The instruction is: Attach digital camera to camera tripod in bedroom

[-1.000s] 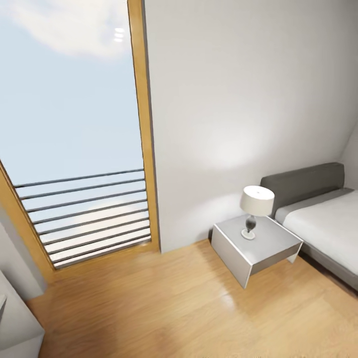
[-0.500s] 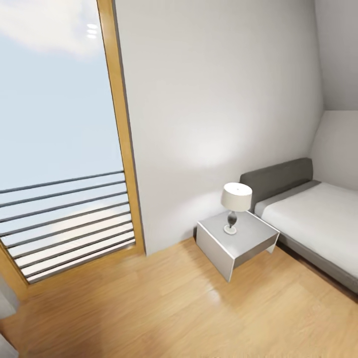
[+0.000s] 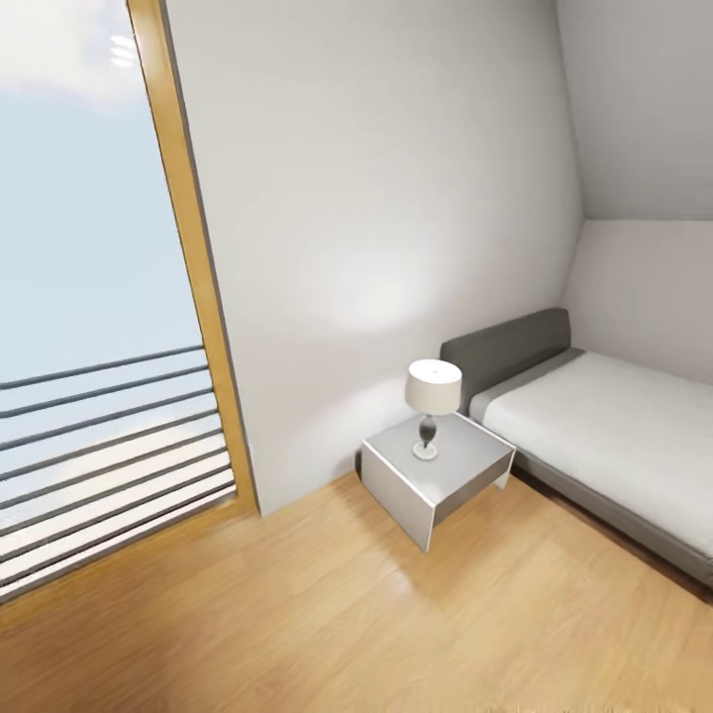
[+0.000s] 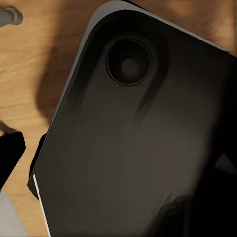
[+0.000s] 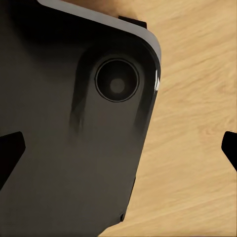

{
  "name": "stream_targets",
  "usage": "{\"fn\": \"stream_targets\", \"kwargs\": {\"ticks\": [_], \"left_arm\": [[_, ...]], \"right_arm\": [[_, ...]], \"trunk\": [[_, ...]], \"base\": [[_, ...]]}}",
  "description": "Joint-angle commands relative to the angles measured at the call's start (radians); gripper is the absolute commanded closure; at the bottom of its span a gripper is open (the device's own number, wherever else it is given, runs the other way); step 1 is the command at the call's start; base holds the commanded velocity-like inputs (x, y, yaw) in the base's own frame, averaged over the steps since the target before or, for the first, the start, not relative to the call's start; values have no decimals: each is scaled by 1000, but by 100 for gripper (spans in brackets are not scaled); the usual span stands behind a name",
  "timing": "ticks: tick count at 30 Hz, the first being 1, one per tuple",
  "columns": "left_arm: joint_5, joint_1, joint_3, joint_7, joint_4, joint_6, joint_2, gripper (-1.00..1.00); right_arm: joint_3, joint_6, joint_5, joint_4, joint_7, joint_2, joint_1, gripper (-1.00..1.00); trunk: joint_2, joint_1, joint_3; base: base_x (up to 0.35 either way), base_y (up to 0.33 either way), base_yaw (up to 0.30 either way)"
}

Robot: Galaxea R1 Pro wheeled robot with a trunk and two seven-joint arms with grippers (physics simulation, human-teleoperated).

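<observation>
Head view took in the bedroom (image 3: 396, 198): pale wall, wood plank floor (image 3: 327, 624). Tall wood-framed window (image 3: 89, 327) with horizontal rails at left. Grey bed (image 3: 604, 426) with white mattress at right, along the far wall. Small white bedside table (image 3: 436, 475) between window and bed, touching neither, carrying a lamp (image 3: 433, 394). Camera and tripod not located. Wrist views looked at the robot's dark base (image 4: 133, 143) over floor; dark finger tips (image 5: 10, 153) at the edges, hand state could not be told.
</observation>
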Motion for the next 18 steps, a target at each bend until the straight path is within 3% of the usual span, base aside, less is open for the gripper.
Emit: {"fn": "stream_targets", "kwargs": {"ticks": [1, 18], "left_arm": [[3, 0, 1, 1, -1, -2, 0, -100], [5, 1, 2, 1, -1, -2, 0, -100]], "right_arm": [[0, 0, 7, 0, -1, 0, 0, -100], [0, 0, 7, 0, -1, 0, 0, -100]], "trunk": [[0, 0, -1], [0, 0, -1]], "base": [[0, 0, -244], [0, 0, -244]]}}
